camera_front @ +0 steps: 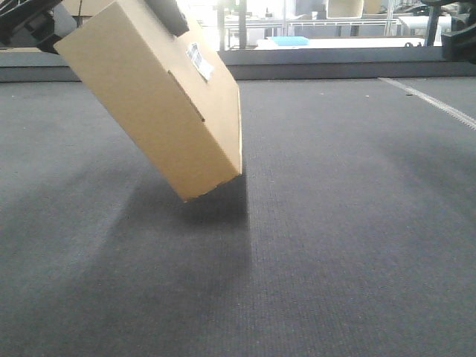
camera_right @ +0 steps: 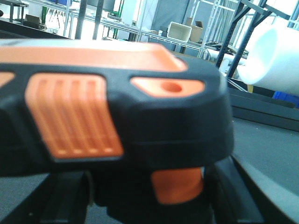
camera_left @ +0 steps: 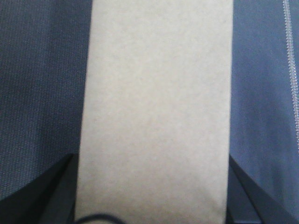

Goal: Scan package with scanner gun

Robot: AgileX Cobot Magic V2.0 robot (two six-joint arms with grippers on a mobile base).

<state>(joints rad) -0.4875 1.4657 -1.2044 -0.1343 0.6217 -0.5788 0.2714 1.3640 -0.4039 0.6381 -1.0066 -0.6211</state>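
L gripper (camera_left: 152, 203) clamps our tilted box (camera_front: 149, 97), R gripper (camera_right: 154, 205) clamps scanner (camera_right: 140, 116) — we risk box slipping, label (camera_front: 199, 61) turning off-beam.

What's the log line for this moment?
left gripper: shut on package | package: tilted over mat, label on upper face | right gripper: shut on scanner gun

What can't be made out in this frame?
Front view: the label print on the package is too small to read; the top edge crops whatever holds it.
Left wrist view: the package fills the middle of the frame, and no label is visible.
Right wrist view: the scanner gun is blurred and edge-cropped.
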